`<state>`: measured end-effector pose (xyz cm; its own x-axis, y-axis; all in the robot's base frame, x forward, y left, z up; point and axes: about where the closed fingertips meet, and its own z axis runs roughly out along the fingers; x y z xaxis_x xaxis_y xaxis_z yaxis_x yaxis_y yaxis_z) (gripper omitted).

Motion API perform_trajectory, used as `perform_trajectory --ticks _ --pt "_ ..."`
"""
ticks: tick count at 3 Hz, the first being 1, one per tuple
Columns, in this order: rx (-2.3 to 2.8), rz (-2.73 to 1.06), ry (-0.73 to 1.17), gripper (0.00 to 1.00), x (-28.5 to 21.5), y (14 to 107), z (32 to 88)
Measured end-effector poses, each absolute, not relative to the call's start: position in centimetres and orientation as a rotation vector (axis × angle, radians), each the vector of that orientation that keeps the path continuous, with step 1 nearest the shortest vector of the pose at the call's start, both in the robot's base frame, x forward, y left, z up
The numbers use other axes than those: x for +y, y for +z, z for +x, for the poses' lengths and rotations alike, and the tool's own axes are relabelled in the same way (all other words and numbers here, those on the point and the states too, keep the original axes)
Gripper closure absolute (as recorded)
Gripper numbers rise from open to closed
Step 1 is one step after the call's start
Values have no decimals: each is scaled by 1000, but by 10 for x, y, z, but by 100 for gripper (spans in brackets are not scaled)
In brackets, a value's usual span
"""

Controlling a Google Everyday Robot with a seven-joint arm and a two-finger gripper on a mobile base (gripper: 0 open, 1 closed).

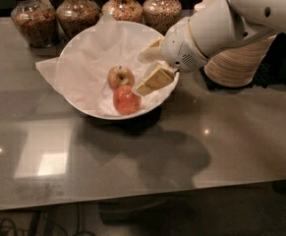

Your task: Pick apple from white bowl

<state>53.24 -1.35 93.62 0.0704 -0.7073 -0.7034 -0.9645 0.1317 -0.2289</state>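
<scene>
The white bowl (78,58), wide and lined with crumpled white paper, sits at the back middle of the grey table. The red-orange apple (126,100) lies near the bowl's front wall. A yellowish apple with a brown-red blush (120,76) lies just behind it, touching it. My gripper (140,73) reaches in over the bowl's right rim, open. Its lower finger (155,80) ends just right of and above the red-orange apple. The upper finger (150,54) is further back. Neither finger touches an apple.
Several glass jars of grains (33,21) stand in a row behind the bowl. A tall stack of off-white paper bowls (238,58) stands to the right, partly behind my arm. The table's front edge (142,200) runs across the bottom.
</scene>
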Motion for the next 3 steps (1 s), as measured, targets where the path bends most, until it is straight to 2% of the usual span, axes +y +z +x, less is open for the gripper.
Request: perform_trajectory --ticks 2,3 --pt "1711 -1664 554 42 -3 912 528" --pt "1720 -1701 580 38 3 898 528"
